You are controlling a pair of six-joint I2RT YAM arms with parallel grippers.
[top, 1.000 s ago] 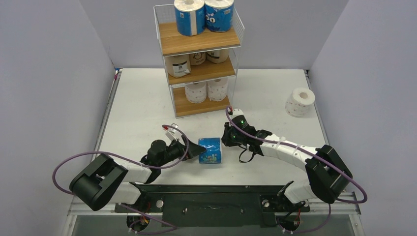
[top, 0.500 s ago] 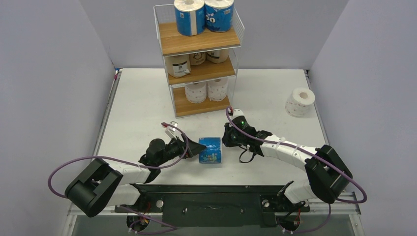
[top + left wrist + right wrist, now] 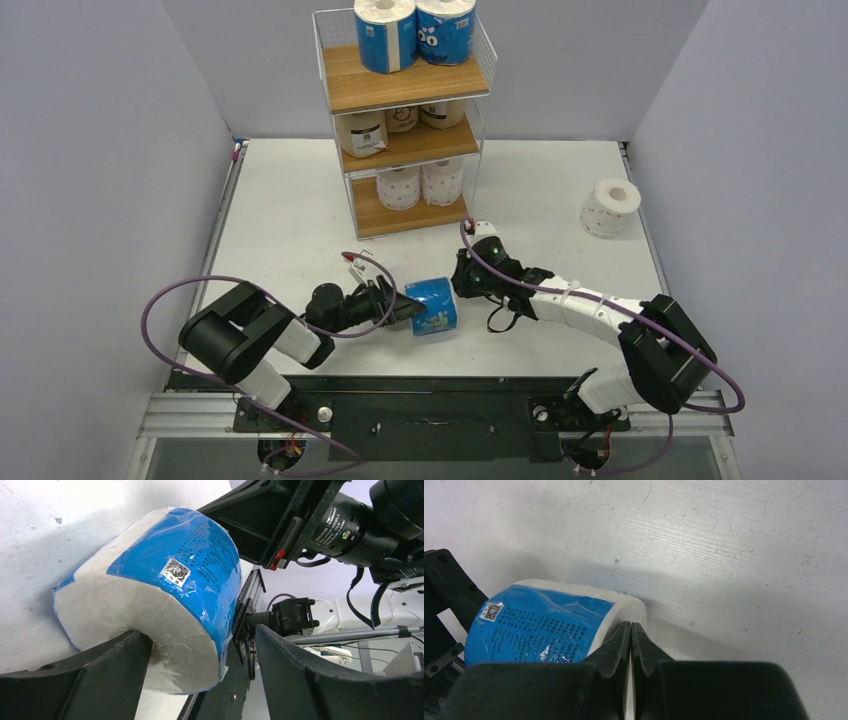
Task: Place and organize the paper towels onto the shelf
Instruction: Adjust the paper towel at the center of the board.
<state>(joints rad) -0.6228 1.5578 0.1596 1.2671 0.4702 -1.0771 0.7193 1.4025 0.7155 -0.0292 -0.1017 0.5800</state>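
Left gripper: standing wide open astride the blue roll, gripping nothing.
Right gripper: sitting shut, empty, at the roll's edge.
Risk: slick wrap slipping if jaws are closing off-centre.

Left arm and right arm reach low, inward; left end effector spread, right end effector closed.

A blue-wrapped roll lies on its side on the white table. The left gripper is spread: one finger touches the roll's white end, the other stands apart. The right arm sits just behind.
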